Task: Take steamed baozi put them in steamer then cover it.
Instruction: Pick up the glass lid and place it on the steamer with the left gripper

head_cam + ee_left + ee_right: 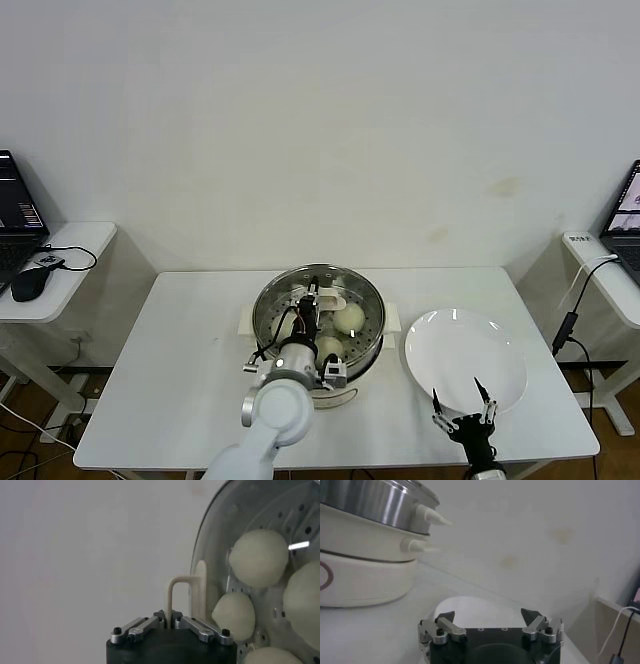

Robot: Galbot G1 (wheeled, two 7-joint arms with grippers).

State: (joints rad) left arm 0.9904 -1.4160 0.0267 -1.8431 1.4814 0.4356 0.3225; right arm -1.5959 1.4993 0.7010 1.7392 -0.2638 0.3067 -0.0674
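Left gripper [170, 621]: over the steamer, fingers pinched together on the cream handle [183, 596] of the glass lid [210, 550]; in the left wrist view the thin handle loop rises straight out from between the closed fingers.

Glass lid: resting on the pot; the buns show through it in the left wrist view. I cannot tell whether its rim is seated all round.

Steamer [318, 325]: shiny steel pot on a white base, standing at the middle of the white table [180, 380], nearer the front edge than the back. Cream side handles stick out on both sides; the right wrist view shows the right-hand ones [431, 517] stacked one above the other.

Steamed baozi [348, 318]: inside the steamer on the perforated tray. The left wrist view shows four pale round buns close together; the head view shows only some, the left arm covering the rest.

Right gripper [488, 621]: low at the front edge of the table, right of the steamer and well apart from it, fingers spread wide with nothing between them.

White plate [465, 360]: flat and bare, toward the table's right edge, just beside the steamer's right handle; the right gripper sits at its front rim.

Surroundings: side desks on either side, each with a laptop, the left one [15, 215] beside a black mouse [30, 284].
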